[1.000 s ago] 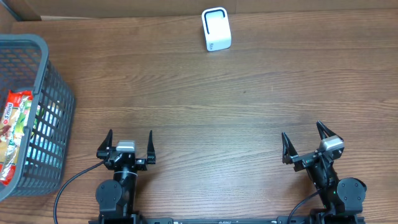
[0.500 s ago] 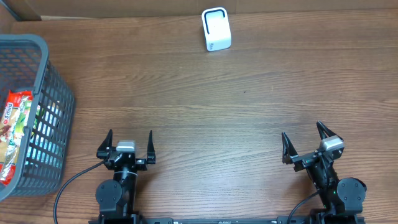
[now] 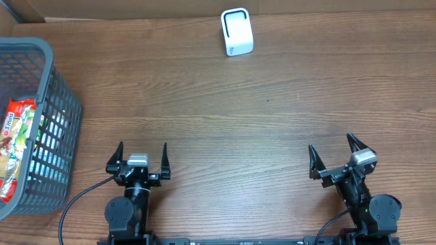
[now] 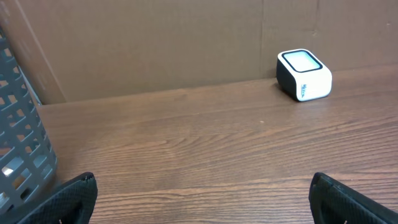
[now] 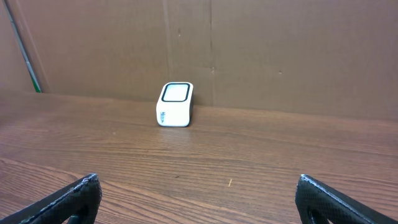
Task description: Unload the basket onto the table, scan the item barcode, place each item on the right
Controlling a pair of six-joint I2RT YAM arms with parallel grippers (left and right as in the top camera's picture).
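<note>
Both arms parked at the bottom of the overhead frame, left fingers and right fingers spread wide and empty; reads as a start pose, nothing picked yet. The packet lies in the basket at the left edge, well apart from the scanner at top centre of the counter, window up, presumably so a barcode can pass over it. Only overhead shows the packet: left wrist catches just basket wall at its left edge plus the scanner upper right, right wrist the scanner alone.

White scanner by cardboard wall; right gripper (fingertips at corners) spread wide.
</note>
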